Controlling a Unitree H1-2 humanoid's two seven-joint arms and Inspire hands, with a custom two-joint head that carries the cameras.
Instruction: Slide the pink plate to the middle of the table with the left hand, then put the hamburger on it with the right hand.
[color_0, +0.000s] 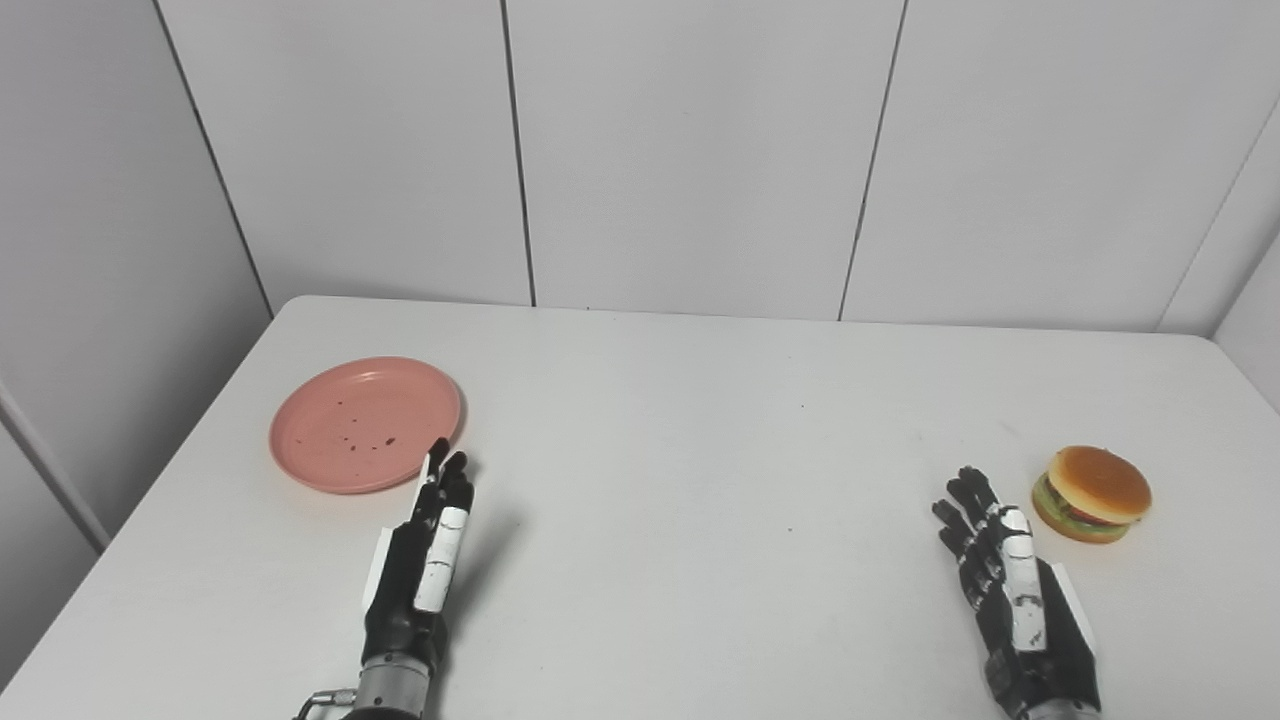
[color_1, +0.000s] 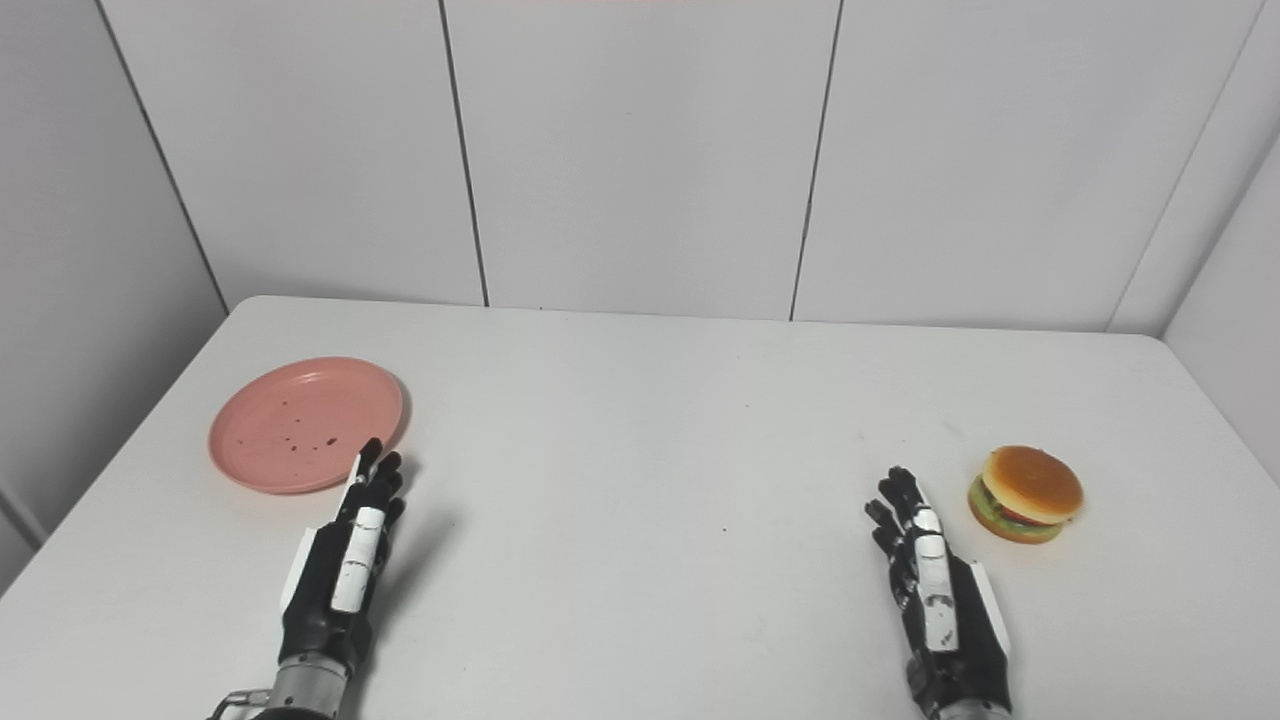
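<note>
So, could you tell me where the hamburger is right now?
The hamburger sits on the table's right side, just beyond the open right hand.

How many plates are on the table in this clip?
1. The pink plate sits on the left side of the white table, just beyond the left hand. Nothing in view could hide another; the hamburger lies directly on the table.

Pink plate (color_0: 365, 425), dark specks scattered across it. Hamburger (color_0: 1092, 493): golden-brown bun, green lettuce, red layer. Left hand (color_0: 425, 560) black with white panels; right hand (color_0: 1010, 590) the same. White surface (color_0: 700, 450), pale grey wall panels (color_0: 690, 150), dark seams.
</note>
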